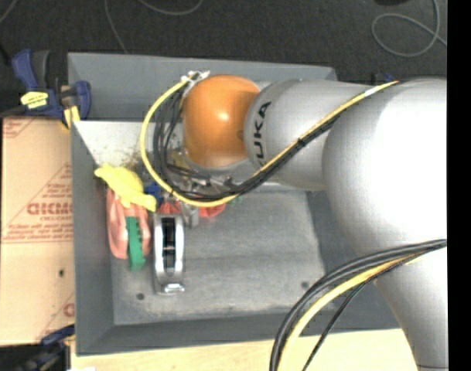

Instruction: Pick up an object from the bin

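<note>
bin (243, 280): plain grey
curved piece (125, 182), far left: yellow
left-wall piece (114, 222): pink
strip (134, 247) beside it: green
long piece (168, 252): silver, black centre
wrist cover (213, 122): orange
arm (359, 137): silver
cables (148, 130): yellow, black

One camera looks down from above, a bit off to one side, close on the bin (243, 265), arm (336, 145) entering from the right.

The grey metal bin (243, 277) has a bare floor across its middle. Near its left wall lie a yellow banana-shaped toy (125, 184), a pink and green soft piece (121, 234) just below it, and a silver-and-black metal object (168, 257) beside that.
</note>
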Motion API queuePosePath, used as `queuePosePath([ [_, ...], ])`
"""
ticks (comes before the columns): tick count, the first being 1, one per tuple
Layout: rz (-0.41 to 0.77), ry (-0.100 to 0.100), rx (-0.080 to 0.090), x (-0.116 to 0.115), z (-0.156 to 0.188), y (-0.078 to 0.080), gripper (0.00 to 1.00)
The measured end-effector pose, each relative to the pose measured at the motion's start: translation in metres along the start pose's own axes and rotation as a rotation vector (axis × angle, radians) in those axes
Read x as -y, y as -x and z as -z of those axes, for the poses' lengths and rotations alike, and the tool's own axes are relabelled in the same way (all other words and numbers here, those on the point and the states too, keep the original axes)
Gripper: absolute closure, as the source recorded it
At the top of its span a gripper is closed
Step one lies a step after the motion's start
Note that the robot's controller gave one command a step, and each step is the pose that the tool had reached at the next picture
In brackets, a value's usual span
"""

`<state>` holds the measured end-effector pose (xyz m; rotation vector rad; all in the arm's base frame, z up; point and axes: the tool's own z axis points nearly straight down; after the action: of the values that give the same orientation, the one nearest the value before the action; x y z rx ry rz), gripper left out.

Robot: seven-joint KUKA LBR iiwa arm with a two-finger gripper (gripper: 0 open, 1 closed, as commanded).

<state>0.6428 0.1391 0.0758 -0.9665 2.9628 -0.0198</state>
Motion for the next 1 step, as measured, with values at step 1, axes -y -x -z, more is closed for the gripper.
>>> queuePosePath([
  [1,0.000,0.000,0.000,0.0000,0.0000,0.0000,1.00],
])
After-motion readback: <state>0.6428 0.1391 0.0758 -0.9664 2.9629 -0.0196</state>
